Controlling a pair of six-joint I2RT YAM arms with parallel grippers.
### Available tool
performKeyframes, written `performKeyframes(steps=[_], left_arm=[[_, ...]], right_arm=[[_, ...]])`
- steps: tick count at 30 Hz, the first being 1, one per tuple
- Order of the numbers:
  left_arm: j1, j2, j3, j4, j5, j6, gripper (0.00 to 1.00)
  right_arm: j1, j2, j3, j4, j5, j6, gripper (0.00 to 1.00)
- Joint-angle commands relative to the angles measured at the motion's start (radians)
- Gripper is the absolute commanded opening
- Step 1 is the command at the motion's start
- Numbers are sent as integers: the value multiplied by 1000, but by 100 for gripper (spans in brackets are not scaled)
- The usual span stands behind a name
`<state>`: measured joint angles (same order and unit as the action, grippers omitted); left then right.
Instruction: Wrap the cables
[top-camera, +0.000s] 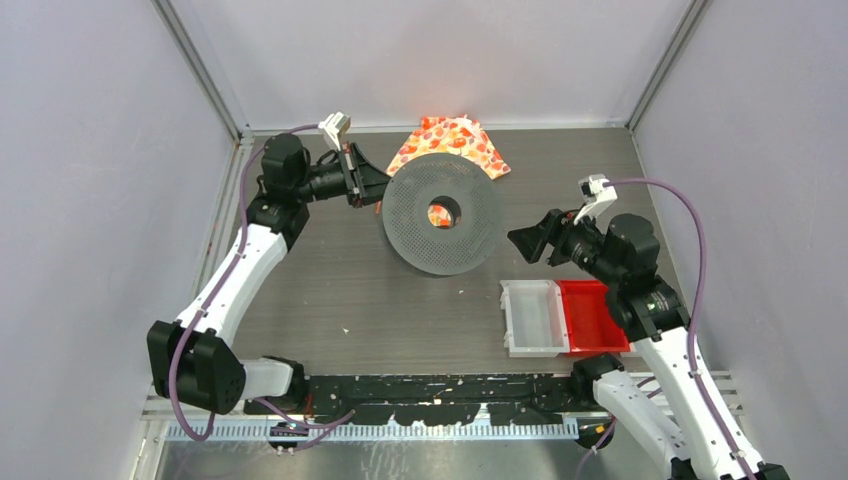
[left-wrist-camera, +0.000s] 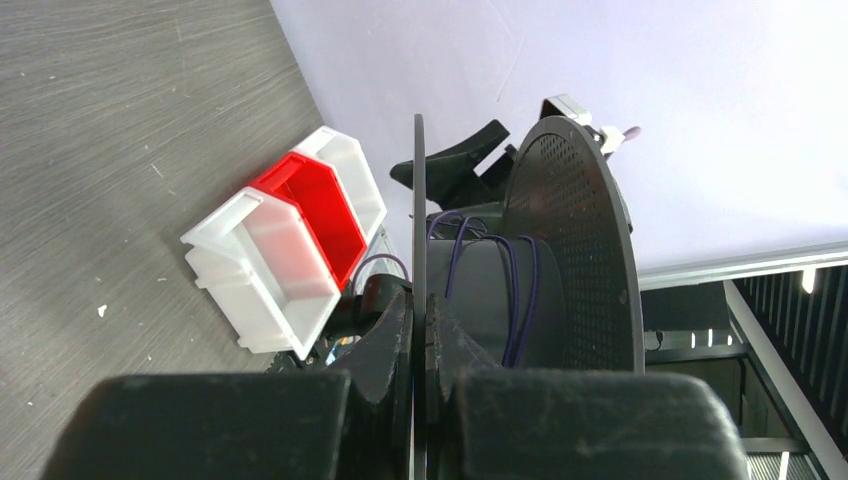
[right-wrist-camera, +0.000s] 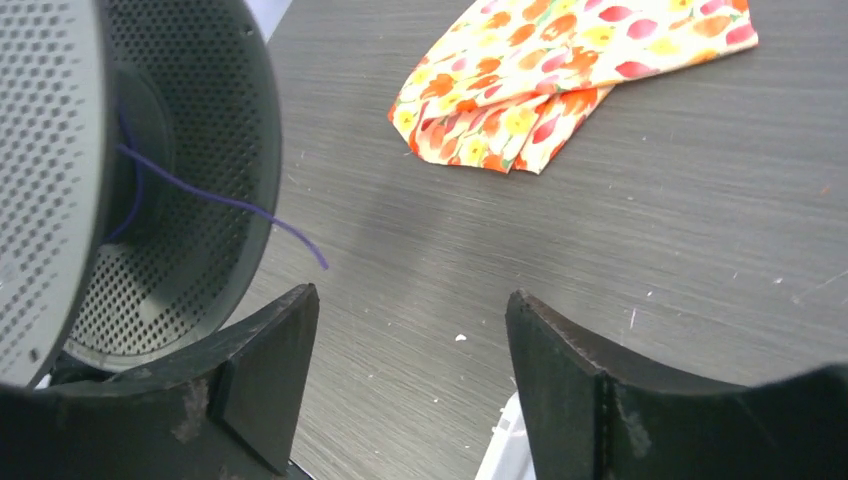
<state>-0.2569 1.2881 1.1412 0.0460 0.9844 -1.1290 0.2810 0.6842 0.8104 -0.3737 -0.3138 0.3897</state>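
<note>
The thin, limp cable is wound on the spool in the air over the middle of the surface, flange clamped in the left gripper. The right gripper is spread wide; the free tail is judged graspable.

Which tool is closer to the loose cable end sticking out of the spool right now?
Right. The cable end pokes out just ahead of the open right tool. The left tool is shut on the spool rim, on the spool's opposite side.
</note>
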Motion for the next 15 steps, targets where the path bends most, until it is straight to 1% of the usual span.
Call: performKeyframes(steps=[1, 3, 7, 9, 15], left_arm=[[10, -17, 13, 84, 31, -52, 0], [10, -14, 12, 93, 31, -56, 0], [10, -13, 12, 104, 31, -62, 0], [10, -15, 12, 106, 32, -61, 0], [12, -24, 4, 107, 36, -62, 0]], right_arm=[[-2, 32, 102, -62, -107, -179, 79], [-3, 43, 116, -77, -154, -209, 80], [-3, 58, 110, -22, -225, -227, 77], [-3, 83, 113, 12, -253, -219, 73], [-2, 147, 142, 79, -302, -200, 68]])
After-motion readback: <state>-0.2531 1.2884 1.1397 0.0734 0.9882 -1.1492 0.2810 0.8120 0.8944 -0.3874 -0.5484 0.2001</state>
